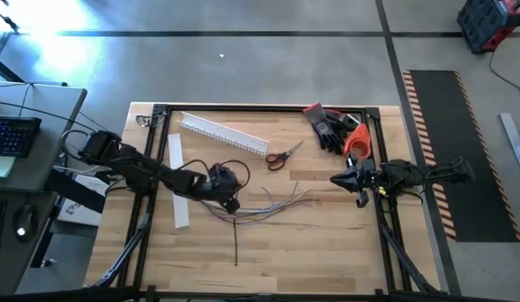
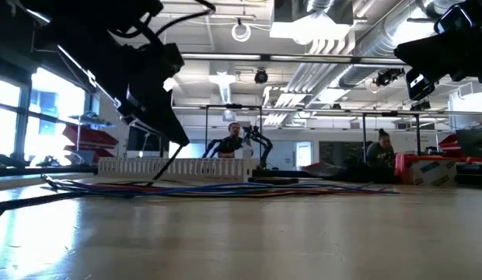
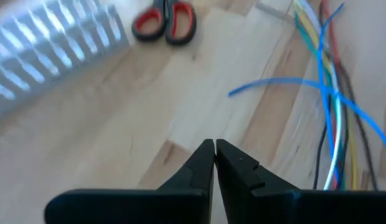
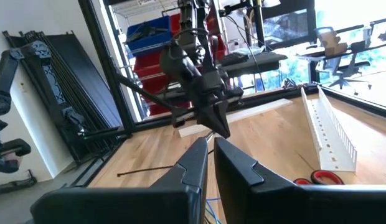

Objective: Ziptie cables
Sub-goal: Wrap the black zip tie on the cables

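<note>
The cables (image 1: 273, 204) are a loose bundle of thin blue, yellow, red and dark wires lying flat on the wooden table (image 1: 327, 243) at its middle; the left wrist view shows them too (image 3: 330, 99). My left gripper (image 1: 233, 204) hangs just above the table at the bundle's left end, shut, and a thin black ziptie (image 1: 236, 239) runs from it toward the near edge. My right gripper (image 1: 335, 179) waits shut and level at the table's right edge, apart from the wires. My left gripper has the ziptie's far end (image 2: 177, 149) at its shut fingertips, which slant down toward the table. The ziptie slopes from there to the table, where its near end (image 1: 236, 262) rests. The left wrist view does not show the strip between the fingers.
A white slotted duct (image 1: 222, 134) lies at the back left, red-handled scissors (image 1: 281, 157) beside it, a flat white strip (image 1: 178, 180) at the left. Black gloves (image 1: 331, 126) and an orange tool (image 1: 358, 143) sit at the back right. A black frame (image 1: 268, 107) rims the table.
</note>
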{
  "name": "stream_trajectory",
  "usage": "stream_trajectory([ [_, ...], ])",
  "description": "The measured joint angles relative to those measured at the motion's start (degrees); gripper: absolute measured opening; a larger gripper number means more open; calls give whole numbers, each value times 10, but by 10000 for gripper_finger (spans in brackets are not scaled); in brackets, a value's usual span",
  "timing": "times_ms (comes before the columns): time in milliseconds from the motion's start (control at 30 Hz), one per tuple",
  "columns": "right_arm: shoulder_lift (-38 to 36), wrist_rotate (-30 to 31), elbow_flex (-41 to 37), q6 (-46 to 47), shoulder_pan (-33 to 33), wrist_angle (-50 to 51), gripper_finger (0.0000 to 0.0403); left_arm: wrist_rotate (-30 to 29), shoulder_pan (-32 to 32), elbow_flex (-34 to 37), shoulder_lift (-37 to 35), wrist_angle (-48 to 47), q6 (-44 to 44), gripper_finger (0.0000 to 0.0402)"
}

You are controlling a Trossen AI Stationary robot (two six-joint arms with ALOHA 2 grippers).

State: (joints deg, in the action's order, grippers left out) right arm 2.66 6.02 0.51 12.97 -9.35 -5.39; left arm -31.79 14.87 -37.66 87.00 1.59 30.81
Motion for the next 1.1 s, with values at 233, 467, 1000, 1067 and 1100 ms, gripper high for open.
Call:
stream_trajectory([
  [233, 0, 0, 0, 0, 0, 0, 16, -22, 15, 56, 0, 118, 8, 0],
  [467, 0, 0, 0, 20, 0, 2, 16, -52, 14, 96, 0, 191, 18, 0],
  [1000, 0, 0, 0, 16, 0, 6, 16, -109, 14, 115, 5, 250, 75, 0],
  [1067, 0, 0, 0, 16, 0, 14, 16, -113, 14, 115, 5, 252, 75, 0],
  [1100, 0, 0, 0, 16, 0, 20, 16, -114, 13, 115, 5, 254, 75, 0],
])
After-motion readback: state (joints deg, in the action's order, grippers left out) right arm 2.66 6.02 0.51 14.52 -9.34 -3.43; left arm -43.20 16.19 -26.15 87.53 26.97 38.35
